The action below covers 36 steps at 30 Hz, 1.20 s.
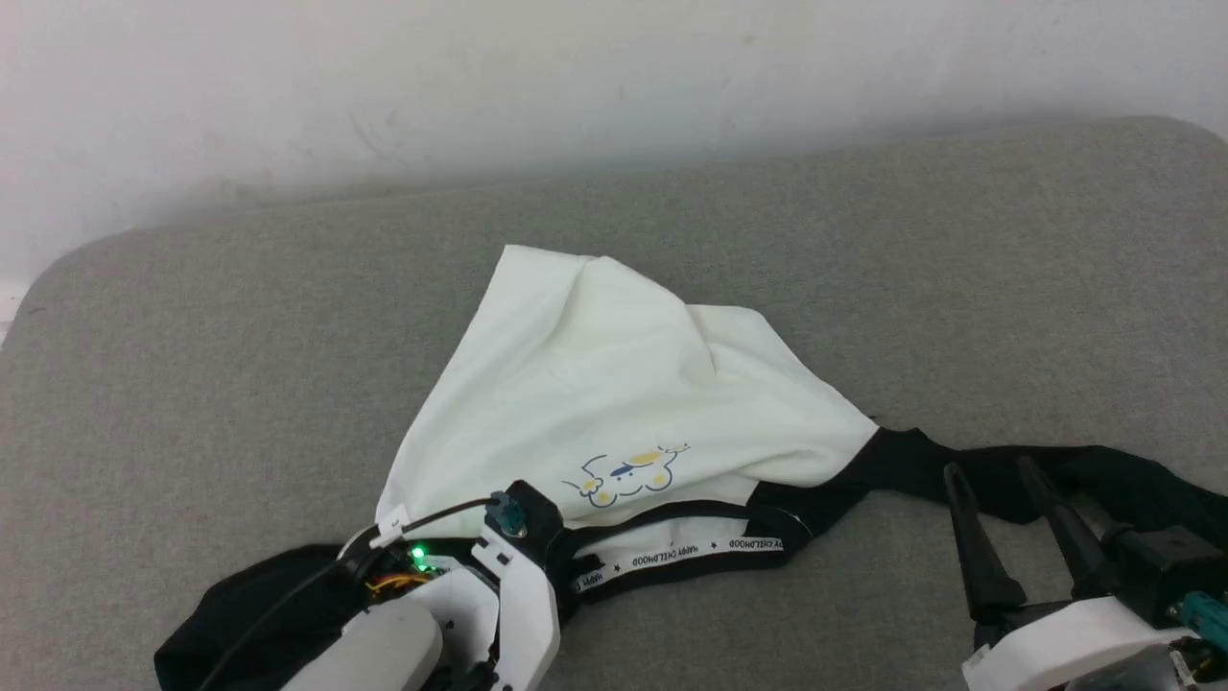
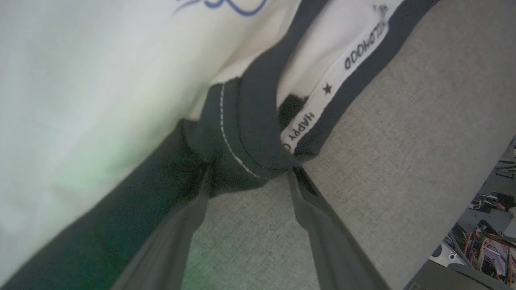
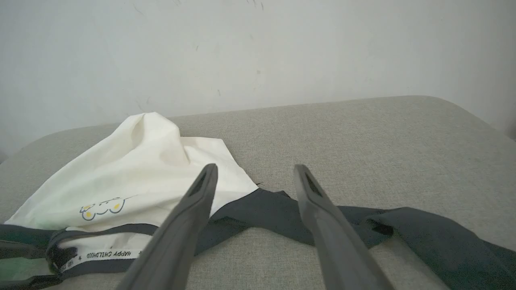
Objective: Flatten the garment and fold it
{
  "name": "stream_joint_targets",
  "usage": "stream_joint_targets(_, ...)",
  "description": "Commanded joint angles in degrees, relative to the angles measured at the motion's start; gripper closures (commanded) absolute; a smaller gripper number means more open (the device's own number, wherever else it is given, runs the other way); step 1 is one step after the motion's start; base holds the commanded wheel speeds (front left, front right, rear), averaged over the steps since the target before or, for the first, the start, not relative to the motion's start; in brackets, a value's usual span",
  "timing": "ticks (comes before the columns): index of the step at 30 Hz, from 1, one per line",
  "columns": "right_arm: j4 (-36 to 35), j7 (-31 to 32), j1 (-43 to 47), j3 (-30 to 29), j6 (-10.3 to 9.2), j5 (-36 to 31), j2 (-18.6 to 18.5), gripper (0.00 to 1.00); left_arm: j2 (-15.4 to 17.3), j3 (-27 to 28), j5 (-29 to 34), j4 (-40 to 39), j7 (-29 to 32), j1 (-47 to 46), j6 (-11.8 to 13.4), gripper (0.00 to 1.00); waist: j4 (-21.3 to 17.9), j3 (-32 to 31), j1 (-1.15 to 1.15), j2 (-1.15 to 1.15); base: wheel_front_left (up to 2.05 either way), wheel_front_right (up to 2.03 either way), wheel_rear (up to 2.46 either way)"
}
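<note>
Garment [image 1: 614, 384] sat rumpled around the middle of the head view on a grey padded surface [image 1: 192, 384]. Its white body peaked toward the top of the frame, and a little cartoon print [image 1: 624, 477] sat low on it. One black sleeve [image 1: 1103, 470] trailed off to the lower right, and more black cloth was bunched at the lower left under the left arm.

In the left wrist view, the left claw [image 2: 250, 173] had its fingers spread either side of the bunched black neckline trim [image 2: 242, 137], right beside the "HAPPY CHILDHOOD" tape [image 2: 318, 100]. Honestly couldn't tell if it was actually squeezing the cloth.

Right claw [image 1: 988, 470] was at the lower right of the head view by that sleeve, fingers wide apart with nothing in them.
</note>
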Motion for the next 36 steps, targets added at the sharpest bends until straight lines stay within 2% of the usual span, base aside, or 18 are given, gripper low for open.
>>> stream_joint_targets(1, 0.12, -0.26, -0.76, -0.09, -0.05, 0.02, 0.12, 0.0, -0.35, -1.94, -0.64, 3.47, 1.57, 1.72, -0.32, 0.52, -0.24, 0.36, 0.0, -0.01, 0.0, 0.0, 0.0)
stream_joint_targets(2, 0.17, -0.28, -0.82, -0.18, -0.05, 0.02, 0.12, 0.0, -0.51, -2.27, -0.95, 3.94, 1.51, 1.72, -0.49, 1.0, -0.19, 0.41, 0.0, -0.01, 0.0, 0.0, 0.0)
stream_joint_targets(7, 0.58, -0.12, -1.07, -0.61, -0.05, 0.07, 0.12, 0.0, -1.17, -1.91, -2.06, 4.55, -1.2, 2.09, -0.42, 1.0, 0.24, 0.23, 0.0, -0.01, 0.0, 0.0, 0.0)
stream_joint_targets(11, 2.1, 2.04, -1.67, -0.35, -0.05, -0.42, 0.12, 0.0, -0.99, 1.08, -2.41, 2.06, -7.31, 3.34, 2.89, 1.0, 0.99, -0.43, 0.0, -0.01, 0.0, 0.0, 0.0)
stream_joint_targets(17, 8.84, 16.16, -3.23, 1.85, -0.05, -1.27, -0.09, 0.0, 0.37, 4.04, -1.96, -5.5, -13.01, 6.33, 7.73, 1.0, 3.21, -1.22, 0.0, -0.01, 0.0, 0.0, 0.0)
stream_joint_targets(21, 13.38, 22.66, -7.19, 4.01, -0.05, 0.87, -1.71, 0.0, 1.17, 4.85, -1.83, -10.08, -14.12, 7.92, 9.61, 1.0, 4.44, -0.89, 0.0, -0.01, 0.0, 0.0, 0.0)
stream_joint_targets(27, 22.79, 27.39, -15.83, 7.56, -0.05, 3.59, -3.54, 0.0, 1.6, 5.05, -1.86, -13.92, -14.42, 8.72, 10.65, 1.0, 5.4, 0.37, 0.0, -0.01, 0.0, 0.0, 0.0)
stream_joint_targets(35, 38.02, 29.92, -23.37, 11.58, -0.05, 6.05, -3.35, 0.0, 1.31, 4.78, -2.08, -14.66, -14.93, 8.47, 10.67, 1.0, 6.49, 1.94, 0.0, -0.01, 0.0, 0.0, 0.0)
stream_joint_targets(36, 40.02, 31.64, -23.43, 12.47, -0.05, 6.45, -3.29, 0.5, 1.22, 4.68, -2.15, -14.51, -14.98, 8.47, 10.6, 1.0, 6.66, 1.97, 0.0, -0.01, 0.0, 0.0, 0.0)
